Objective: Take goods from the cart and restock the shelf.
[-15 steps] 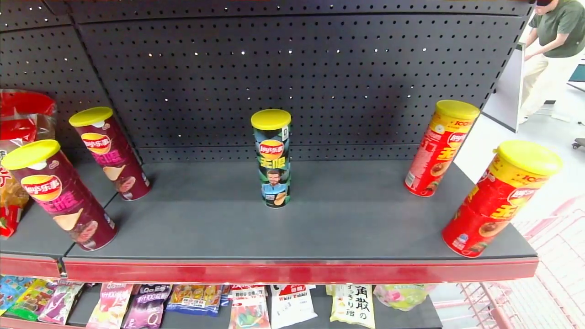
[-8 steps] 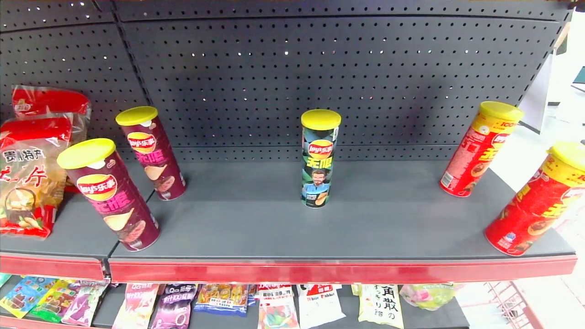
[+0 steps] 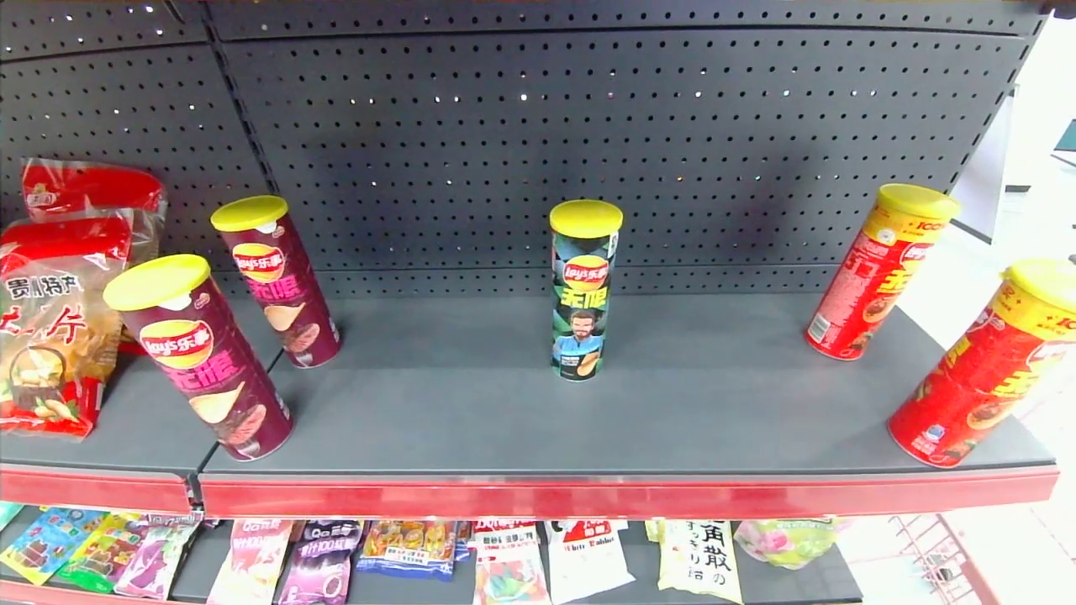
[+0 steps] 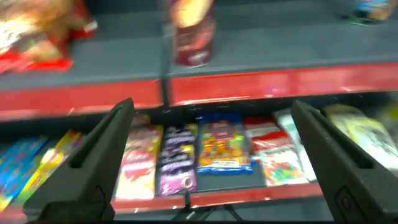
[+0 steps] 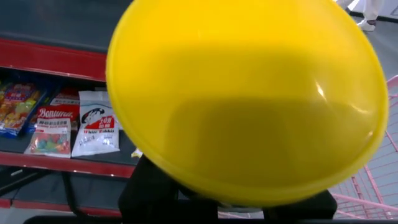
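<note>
The dark grey shelf [image 3: 672, 403] carries several yellow-lidded chip cans: two purple ones [image 3: 197, 353] at the left, a dark green one [image 3: 582, 290] in the middle and two red ones [image 3: 878, 269] at the right. My right gripper [image 5: 230, 202] is shut on a chip can whose yellow lid [image 5: 249, 93] faces the wrist camera close up, in front of the lower shelf. My left gripper [image 4: 211, 107] is open and holds nothing. It faces the shelf's red front edge [image 4: 280, 84], below a purple can [image 4: 193, 31].
Red snack bags [image 3: 50, 319] lie on the neighbouring shelf section at the left. Rows of small packets [image 3: 504, 559] fill the lower shelf. The pink wire cart [image 3: 933, 555] stands low at the right. Wide bare stretches of shelf lie between the cans.
The head camera has panned left, so everything on the shelf sits further right in the picture. The cans themselves have not moved.
</note>
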### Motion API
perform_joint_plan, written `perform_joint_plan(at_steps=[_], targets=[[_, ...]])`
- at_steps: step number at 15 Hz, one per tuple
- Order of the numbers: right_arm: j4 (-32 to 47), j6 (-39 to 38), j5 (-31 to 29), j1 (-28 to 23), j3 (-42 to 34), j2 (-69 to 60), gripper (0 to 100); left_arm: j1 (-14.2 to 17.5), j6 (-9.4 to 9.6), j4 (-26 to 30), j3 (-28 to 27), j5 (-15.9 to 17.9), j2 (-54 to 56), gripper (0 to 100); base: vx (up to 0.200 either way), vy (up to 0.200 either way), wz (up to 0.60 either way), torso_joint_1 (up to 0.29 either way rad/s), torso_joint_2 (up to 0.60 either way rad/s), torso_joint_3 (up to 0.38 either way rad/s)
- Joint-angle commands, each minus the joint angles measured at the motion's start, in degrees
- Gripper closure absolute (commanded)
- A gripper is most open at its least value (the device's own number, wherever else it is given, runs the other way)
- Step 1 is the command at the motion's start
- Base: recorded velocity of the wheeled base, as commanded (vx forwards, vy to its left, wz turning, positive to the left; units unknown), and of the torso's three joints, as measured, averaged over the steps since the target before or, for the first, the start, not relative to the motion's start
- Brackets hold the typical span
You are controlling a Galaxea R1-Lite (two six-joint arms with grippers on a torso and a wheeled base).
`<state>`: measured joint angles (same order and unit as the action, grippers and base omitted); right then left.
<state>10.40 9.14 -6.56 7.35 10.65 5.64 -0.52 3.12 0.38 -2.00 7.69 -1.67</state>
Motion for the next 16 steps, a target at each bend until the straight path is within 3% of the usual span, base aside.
perform_joint_plan(at_steps=[1,2,3,4,5,7,8,9,10,15,16], targets=[[-0.82,0.09,0.23,0.03,-2.66,-0.02,100,-0.27,-3.3,-0.38,-18.83,4.79,-21.18,0,0.0,0.0,0.0,0.0,0.0,0.0],[-0.91,-0.09,0.32,0.03,-3.45,-0.02,100,-1.41,-4.79,-0.99,-27.71,6.9,-29.88,0,0.0,0.0,0.0,0.0,0.0,0.0],[-0.82,-0.27,0.23,0.03,-4.15,-0.02,100,-2.64,-1.45,-1.96,-31.49,9.36,-36.3,0,0.0,0.0,0.0,0.0,0.0,0.0],[-0.91,-0.35,0.32,0.03,-4.5,-0.02,100,-3.08,0.22,-2.58,-32.01,10.06,-38.23,0,0.0,0.0,0.0,0.0,0.0,0.0],[-0.91,-0.71,0.32,0.03,-4.5,-0.02,100,-6.07,2.86,-5.39,-31.93,13.05,-44.21,0,0.0,0.0,0.0,0.0,0.0,0.0],[-0.91,-1.23,0.14,0.03,-4.59,-0.02,100,-15.38,3.03,-10.92,-33.68,19.55,-53.88,0,0.0,0.0,0.0,0.0,0.0,0.0],[-0.91,-1.5,0.05,0.03,-4.59,-0.02,100,-18.9,3.12,-13.65,-35.35,20.17,-59.68,0,0.0,0.0,0.0,0.0,0.0,0.0],[-0.91,-1.5,0.05,0.03,-4.59,-0.02,100,-19.69,3.12,-14.35,-35.79,20.17,-61.26,0,0.0,0.0,0.0,0.0,0.0,0.0],[-0.91,-1.5,0.05,0.03,-4.59,-0.02,100,-23.21,2.94,-18.4,-38.96,20.26,-70.05,0,0.0,0.0,0.0,0.0,0.0,0.0],[-0.91,-1.5,-0.21,0.03,-4.59,-0.02,100,-27.34,3.47,-27.89,-47.66,20.34,-87.71,0,0.0,0.0,0.0,0.0,0.0,0.0],[-0.91,-1.5,-0.21,0.03,-4.59,-0.02,100,-27.86,4.26,-29.65,-50.82,20.08,-92.99,0,0.0,0.0,0.0,0.0,0.0,0.0]])
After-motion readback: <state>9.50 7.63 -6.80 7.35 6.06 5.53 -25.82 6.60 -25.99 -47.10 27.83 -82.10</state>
